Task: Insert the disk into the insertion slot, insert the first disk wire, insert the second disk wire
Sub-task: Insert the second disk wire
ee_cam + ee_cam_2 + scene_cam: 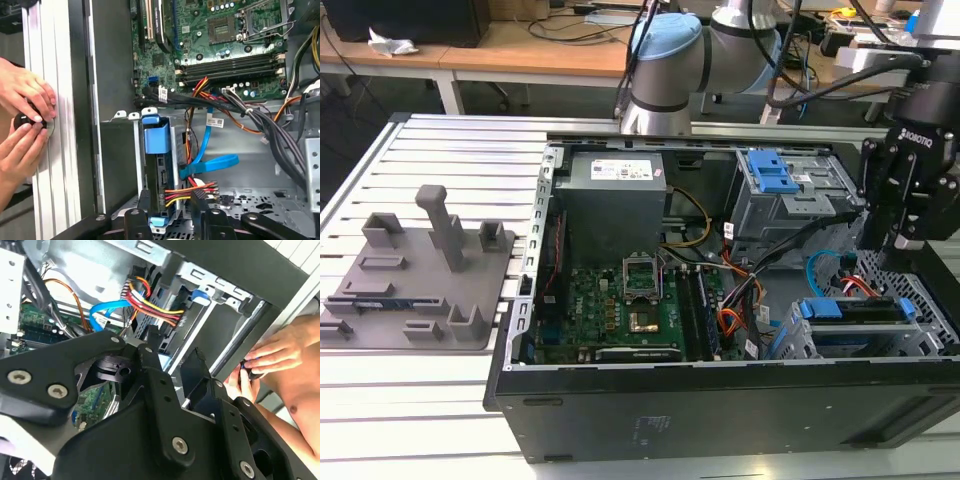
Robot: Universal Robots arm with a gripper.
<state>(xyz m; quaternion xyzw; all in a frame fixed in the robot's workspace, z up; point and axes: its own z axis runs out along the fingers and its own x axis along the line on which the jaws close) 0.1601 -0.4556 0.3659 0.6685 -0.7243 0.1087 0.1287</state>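
The disk (pixel 850 309), silver in its blue frame, lies inside the insertion slot (pixel 932 300), the perforated cage at the exterior view's right. In the first wrist view the disk (pixel 159 175) shows edge-on. The first disk wire (pixel 187 189), a red, orange and yellow bundle, runs up to the disk's end between my fingers. The second disk wire (pixel 212 162), light blue, loops beside it, and I cannot see its plug. My gripper (pixel 170 215) hangs just above the disk's connector end with its fingers apart. The second wrist view shows the gripper (pixel 172 352) with both wires (pixel 150 302) beyond it.
A person's hands (pixel 25 120) hold a small black knob on the slatted table just outside the case wall. The motherboard (pixel 630 300), cable bundles and a taller bay with a blue latch (pixel 775 180) crowd the case. A grey fixture plate (pixel 420 270) lies at the exterior view's left.
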